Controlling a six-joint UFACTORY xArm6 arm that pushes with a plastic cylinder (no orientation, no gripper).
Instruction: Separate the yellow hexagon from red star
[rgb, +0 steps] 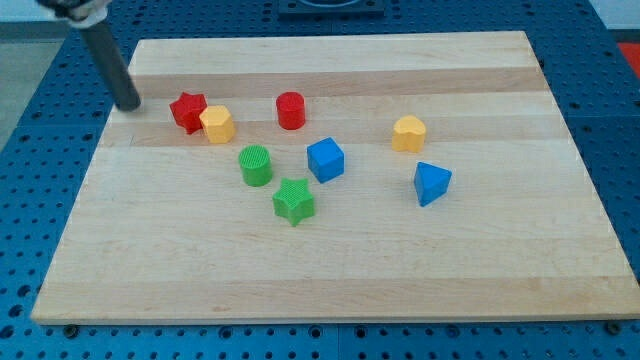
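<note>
The red star (187, 111) sits near the view's upper left of the wooden board (330, 270). The yellow hexagon (217, 124) touches its right lower side. My tip (129, 104) rests on the board to the left of the red star, a small gap apart from it. The dark rod rises from the tip toward the view's top left.
A red cylinder (290, 110) stands right of the pair. A green cylinder (255, 165), green star (293, 201) and blue cube (325, 159) lie below. A yellow heart-like block (408, 133) and a blue triangular block (431, 183) are at the right.
</note>
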